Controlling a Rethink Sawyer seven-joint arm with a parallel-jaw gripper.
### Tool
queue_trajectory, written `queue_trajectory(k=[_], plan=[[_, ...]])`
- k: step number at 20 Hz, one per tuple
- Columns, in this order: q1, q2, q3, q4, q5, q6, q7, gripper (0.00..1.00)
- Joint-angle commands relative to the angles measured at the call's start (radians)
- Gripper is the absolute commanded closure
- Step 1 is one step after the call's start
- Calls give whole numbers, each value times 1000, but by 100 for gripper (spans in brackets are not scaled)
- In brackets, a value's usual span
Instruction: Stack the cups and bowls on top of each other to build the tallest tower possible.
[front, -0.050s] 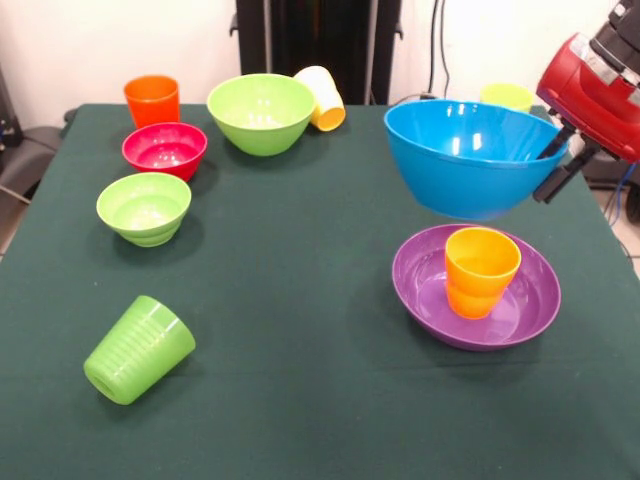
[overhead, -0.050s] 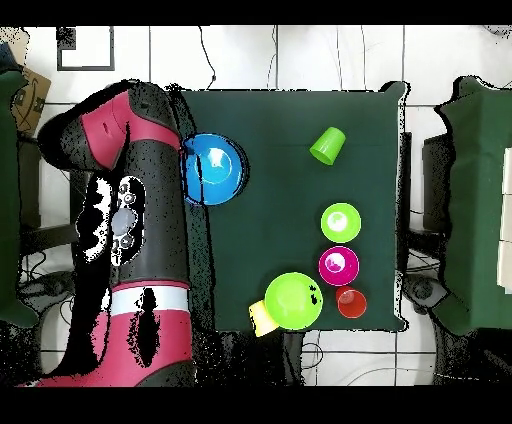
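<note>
No legible text or labels.

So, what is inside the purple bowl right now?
An orange-yellow cup stands upright inside the purple bowl. The blue bowl, held at its rim by the hand, hangs above it. The floor under the cup is hidden.

Open cloth mid-table; the raised blue bowl overhangs the purple bowl.
</note>
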Motion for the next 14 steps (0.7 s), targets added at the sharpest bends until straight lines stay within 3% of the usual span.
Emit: queue_trajectory(k=[1, 14], plan=[[23, 14, 38, -37, 11, 80, 291, 100], [11, 38, 31, -75, 11, 80, 284, 100]])
